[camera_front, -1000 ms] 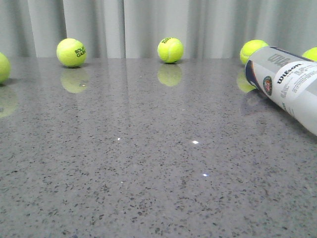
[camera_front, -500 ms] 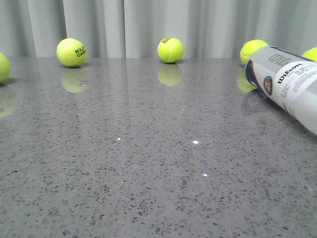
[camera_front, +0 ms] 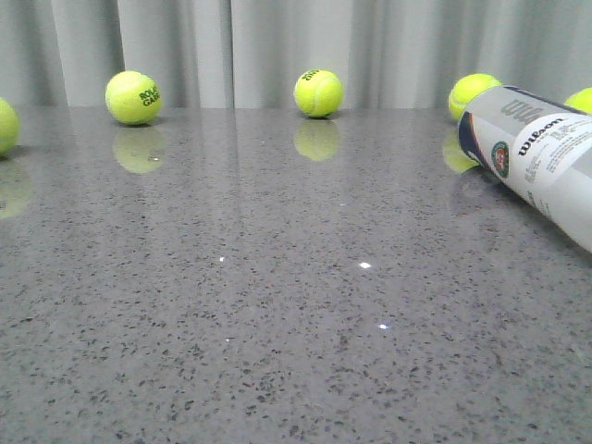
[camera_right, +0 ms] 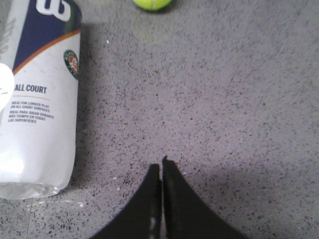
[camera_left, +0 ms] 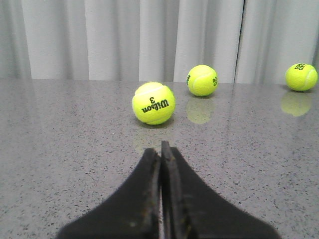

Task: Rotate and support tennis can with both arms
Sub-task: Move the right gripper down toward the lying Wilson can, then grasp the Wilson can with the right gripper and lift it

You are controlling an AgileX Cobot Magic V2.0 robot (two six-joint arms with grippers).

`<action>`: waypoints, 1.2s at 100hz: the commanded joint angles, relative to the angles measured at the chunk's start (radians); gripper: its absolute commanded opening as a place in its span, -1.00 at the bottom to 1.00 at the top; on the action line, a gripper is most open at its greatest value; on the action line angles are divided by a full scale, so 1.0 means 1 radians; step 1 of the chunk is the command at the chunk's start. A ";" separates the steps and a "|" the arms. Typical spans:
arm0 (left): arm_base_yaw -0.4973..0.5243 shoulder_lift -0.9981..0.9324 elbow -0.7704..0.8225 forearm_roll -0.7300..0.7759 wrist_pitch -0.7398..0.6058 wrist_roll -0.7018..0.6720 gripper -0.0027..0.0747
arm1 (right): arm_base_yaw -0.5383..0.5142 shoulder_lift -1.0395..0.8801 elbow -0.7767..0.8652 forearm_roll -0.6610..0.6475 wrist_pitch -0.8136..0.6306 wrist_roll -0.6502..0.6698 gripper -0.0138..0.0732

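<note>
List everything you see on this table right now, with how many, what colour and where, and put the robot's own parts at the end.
tennis can: one, translucent white with navy band and orange stripe, lying on its side at the table's right, beside the right gripper.
tennis balls: at least five in the front view, yellow-green, scattered along the far edge by the curtain; one marked Wilson 3 sits ahead of the left gripper.
table: one, grey speckled, glossy.
curtain: grey-white, behind the table.
left gripper: one, black, fingers shut, empty, above the table.
right gripper: one, black, fingers shut, empty.
</note>
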 commanded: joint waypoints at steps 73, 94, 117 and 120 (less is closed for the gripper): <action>0.004 -0.034 0.044 -0.001 -0.083 -0.006 -0.98 | -0.004 0.627 -0.474 0.539 0.222 -0.237 0.77; 0.004 -0.034 0.044 -0.001 -0.083 -0.006 -0.98 | -0.004 0.776 -0.515 0.571 0.217 -0.253 0.77; 0.004 -0.034 0.044 -0.001 -0.083 -0.006 -0.98 | -0.004 0.881 -0.538 0.675 0.217 -0.332 0.77; 0.004 -0.034 0.044 -0.001 -0.083 -0.006 -0.98 | -0.004 0.884 -0.538 0.689 0.214 -0.346 0.77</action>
